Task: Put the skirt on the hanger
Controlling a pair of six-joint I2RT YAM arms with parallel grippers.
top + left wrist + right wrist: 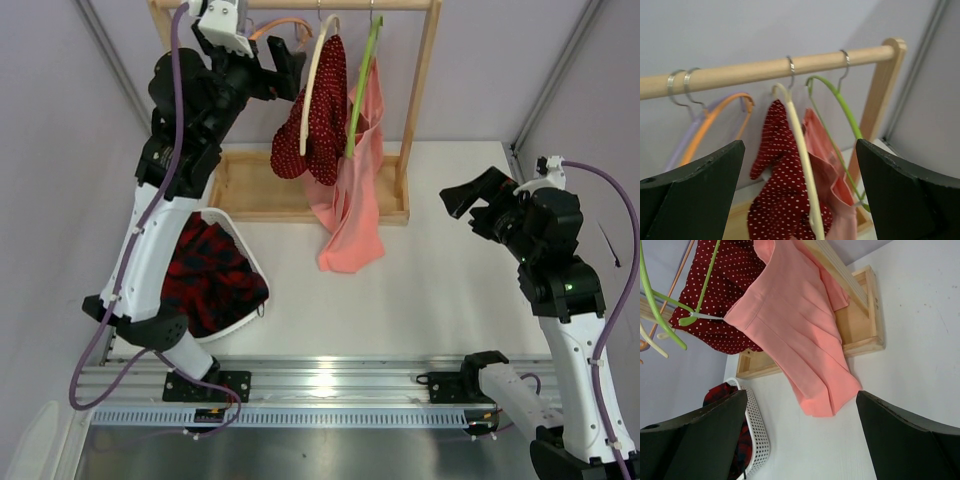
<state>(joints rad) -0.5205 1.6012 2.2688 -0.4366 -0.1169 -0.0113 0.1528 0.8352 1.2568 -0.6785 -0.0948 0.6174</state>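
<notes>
The dark-red polka-dot skirt [312, 125] hangs draped over the cream hanger [318, 80], whose silver hook sits on the wooden rail. My left gripper [288, 68] is raised just left of them, open, with nothing between its fingers. In the left wrist view the skirt [777, 185] and the hanger [802, 160] show straight ahead, beyond the wide gap of that gripper [800, 145]. My right gripper [470, 200] hovers open over the table's right side, well apart from the rack. In its wrist view, beyond the open right gripper [801, 395], the skirt [735, 285] shows at the upper left.
A lime-green hanger [362, 85] right of the cream one carries a salmon-pink cloth [355, 200] that reaches the table. Orange and lilac hangers [715, 120] hang at the rail's left. The wooden rack [420, 90] stands on a tray-like base [250, 190]. A white basket [245, 255] holds a red-black plaid garment [205, 275].
</notes>
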